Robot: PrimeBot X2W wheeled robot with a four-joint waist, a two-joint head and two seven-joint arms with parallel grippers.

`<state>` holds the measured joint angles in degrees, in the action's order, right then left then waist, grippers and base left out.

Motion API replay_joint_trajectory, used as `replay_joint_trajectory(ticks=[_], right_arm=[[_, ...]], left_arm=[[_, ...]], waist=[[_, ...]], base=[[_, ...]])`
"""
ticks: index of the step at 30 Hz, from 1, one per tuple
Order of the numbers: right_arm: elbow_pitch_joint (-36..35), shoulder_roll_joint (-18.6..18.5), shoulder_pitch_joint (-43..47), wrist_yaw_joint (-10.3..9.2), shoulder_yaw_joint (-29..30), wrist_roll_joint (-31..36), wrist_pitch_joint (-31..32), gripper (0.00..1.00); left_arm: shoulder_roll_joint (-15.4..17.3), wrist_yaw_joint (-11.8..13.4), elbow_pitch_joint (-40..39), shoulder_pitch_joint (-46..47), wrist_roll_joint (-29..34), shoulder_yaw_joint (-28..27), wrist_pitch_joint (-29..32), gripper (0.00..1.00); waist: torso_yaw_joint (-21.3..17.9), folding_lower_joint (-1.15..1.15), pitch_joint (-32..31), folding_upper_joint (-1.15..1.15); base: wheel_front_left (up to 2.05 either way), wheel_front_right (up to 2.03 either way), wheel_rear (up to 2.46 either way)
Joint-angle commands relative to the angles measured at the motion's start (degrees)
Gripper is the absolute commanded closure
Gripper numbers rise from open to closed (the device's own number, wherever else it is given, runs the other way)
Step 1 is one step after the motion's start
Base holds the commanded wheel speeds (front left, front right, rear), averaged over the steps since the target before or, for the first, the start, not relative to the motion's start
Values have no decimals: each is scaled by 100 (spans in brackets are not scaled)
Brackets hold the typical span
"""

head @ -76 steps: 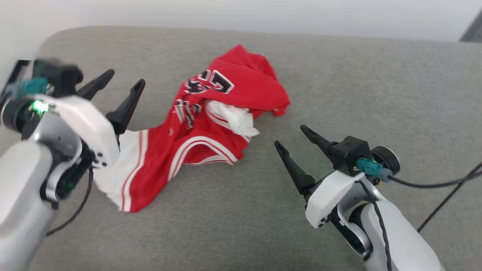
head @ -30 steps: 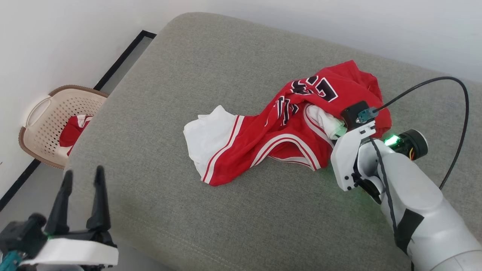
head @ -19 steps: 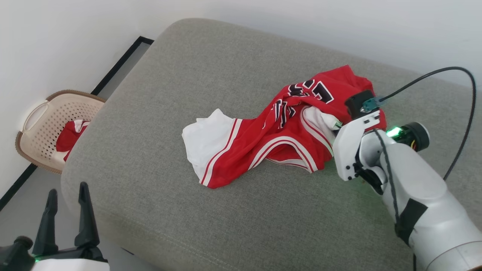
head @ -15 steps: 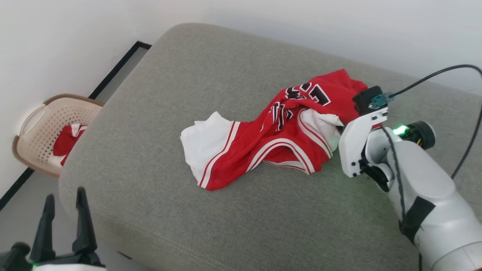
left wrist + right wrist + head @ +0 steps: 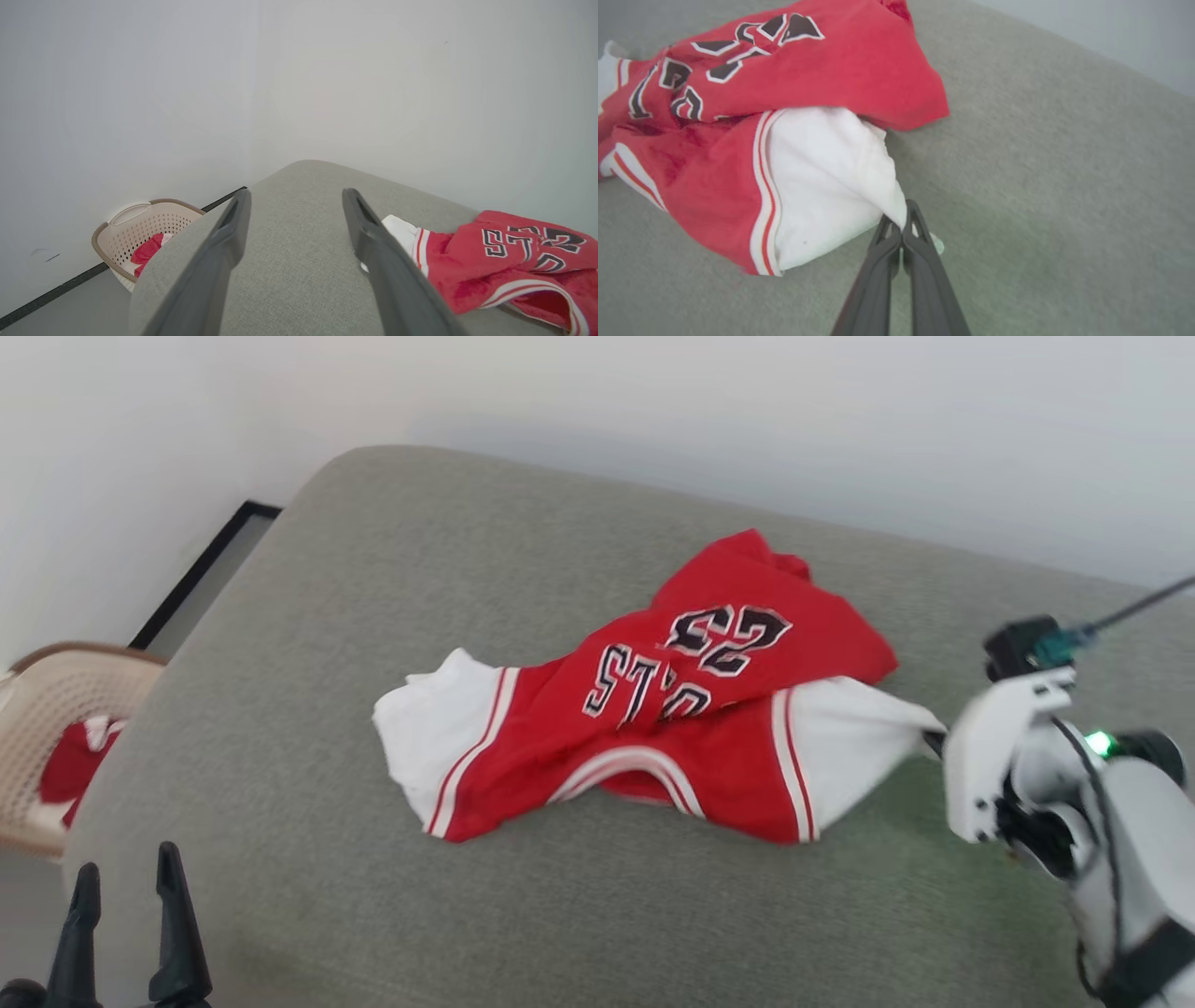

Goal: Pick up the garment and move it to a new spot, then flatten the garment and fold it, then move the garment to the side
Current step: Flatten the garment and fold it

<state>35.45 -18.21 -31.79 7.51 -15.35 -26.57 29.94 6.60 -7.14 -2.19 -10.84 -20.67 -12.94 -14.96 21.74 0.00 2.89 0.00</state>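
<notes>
Your left gripper [image 5: 127,863] hangs low at the sofa's front edge, its two long, dark, tapered fingers spread wide and holding nothing. Beyond it, on the floor against the white wall, stands a beige plastic laundry basket [image 5: 82,651] with a perforated wall and a brown rim. A small red cloth [image 5: 67,773] with a white patch lies inside.

A grey sofa cushion [image 5: 373,551], coarsely woven and rounded at its corner, spans the middle of the scene. On it, right of centre, lies the garment [image 5: 653,747]. It is a soft red jersey with white sleeves at either end, red-and-white striped trim, and black, white-outlined lettering and the number 23, upside down to your head camera. One sleeve sits crumpled at the left, and the body is creased and folded over itself. The other sleeve is drawn to a taut point on the right.

At that point your right gripper [image 5: 903,223] has its fingers pressed together, pinching the white sleeve's edge just above the cushion. A green light [image 5: 1099,743] glows on the pale wrist behind it, and a black cable [image 5: 1134,607] runs off it.

Half a second ago that sleeve was bunched under a red fold and the number was buckled. Now the sleeve is pulled out and the lettering lies flatter. Your head camera has also swung, so the basket sits nearer the left edge.
</notes>
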Motion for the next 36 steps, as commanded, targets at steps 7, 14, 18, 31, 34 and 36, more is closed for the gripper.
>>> replay_joint_trajectory(ticks=[7,14,18,31,34,36], right_arm=[[-1376,10,1423,-4,1382,328,1330,100],[-2207,571,2426,-4,2465,837,1937,100],[-2148,810,2554,-4,2694,1079,2074,100],[-2223,822,2107,-4,2334,1061,1761,0],[-2509,782,2014,-4,2254,995,1738,0],[-2737,777,1989,-4,2215,976,1722,0]], left_arm=[[56,-31,11,-106,13,-78,-31,0],[172,-36,57,11,-81,46,-31,0],[221,-37,104,95,-125,90,-31,0],[635,-37,241,133,-501,420,-30,0],[879,-37,323,250,-633,599,133,0],[1034,-37,337,351,-729,709,330,0]], waist=[[-409,0,-128,0],[-523,0,-62,0],[-568,0,-4,0],[-943,0,163,0],[-1062,0,224,0],[-1149,0,264,0]], base=[[0,0,0],[0,0,0],[0,0,0],[0,0,0],[0,0,0],[0,0,0]])
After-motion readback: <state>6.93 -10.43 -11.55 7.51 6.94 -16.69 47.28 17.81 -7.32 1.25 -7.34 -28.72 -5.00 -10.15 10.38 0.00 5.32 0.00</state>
